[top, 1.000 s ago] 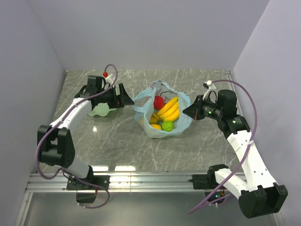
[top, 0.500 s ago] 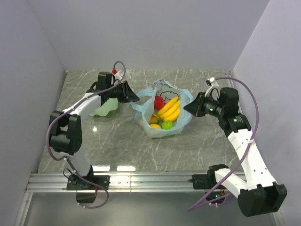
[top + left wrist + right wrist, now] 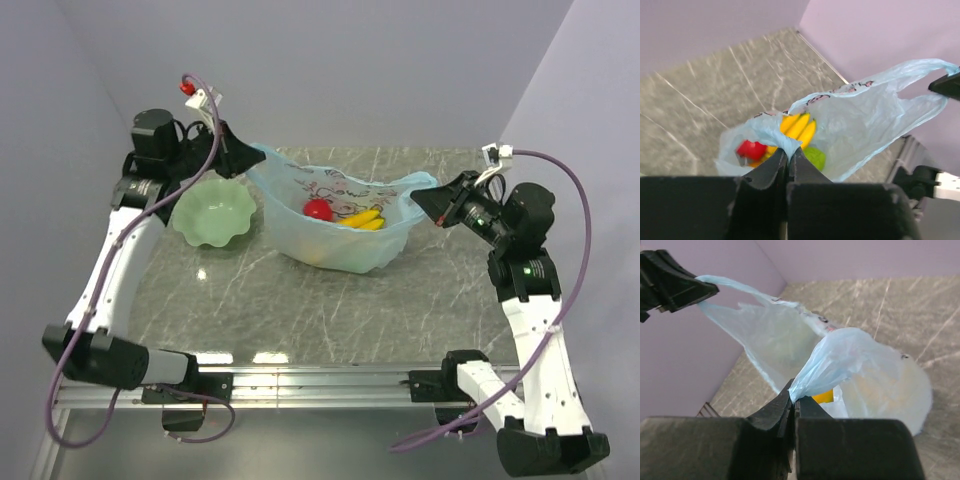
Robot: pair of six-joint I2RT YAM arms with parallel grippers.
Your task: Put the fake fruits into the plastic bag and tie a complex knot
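So, plastic bag [image 3: 350, 250]: flimsy, slippery; we grip its handles [image 3: 835, 357].
Left end effector [image 3: 252, 157], right end effector [image 3: 425, 197]: clamped on handles.

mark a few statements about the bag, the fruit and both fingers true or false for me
1. The left fingers are shut on a handle of the thin light-blue plastic bag. True.
2. The red plastic apple lies in the pale green wavy-edged dish. False: the apple is inside the bag, and the dish holds no fruit.
3. The right fingers are open, clear of the bag. False: they are shut on the bag's other handle.
4. The yellow plastic banana bunch is inside the bag. True.
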